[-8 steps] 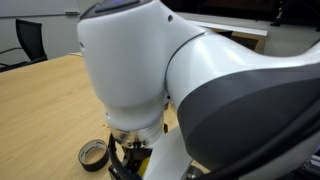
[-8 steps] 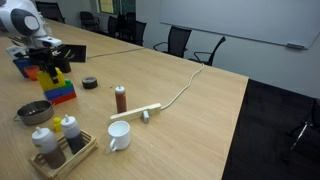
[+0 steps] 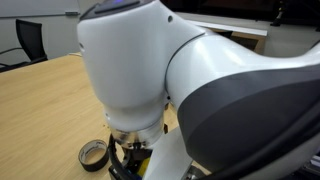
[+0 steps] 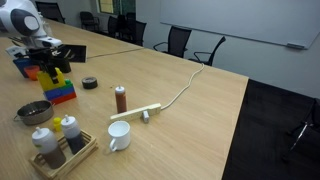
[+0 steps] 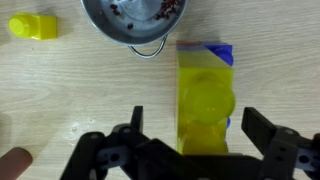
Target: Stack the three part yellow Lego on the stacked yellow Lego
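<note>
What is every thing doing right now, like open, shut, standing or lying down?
Pincer: open, straddling the yellow Lego.
Yellow Lego: inside the pincer, not gripped.
Metal bowl: upright, bits inside.
White mug: upright.
Brown bottle: standing.
Tape roll: lying flat.
</note>
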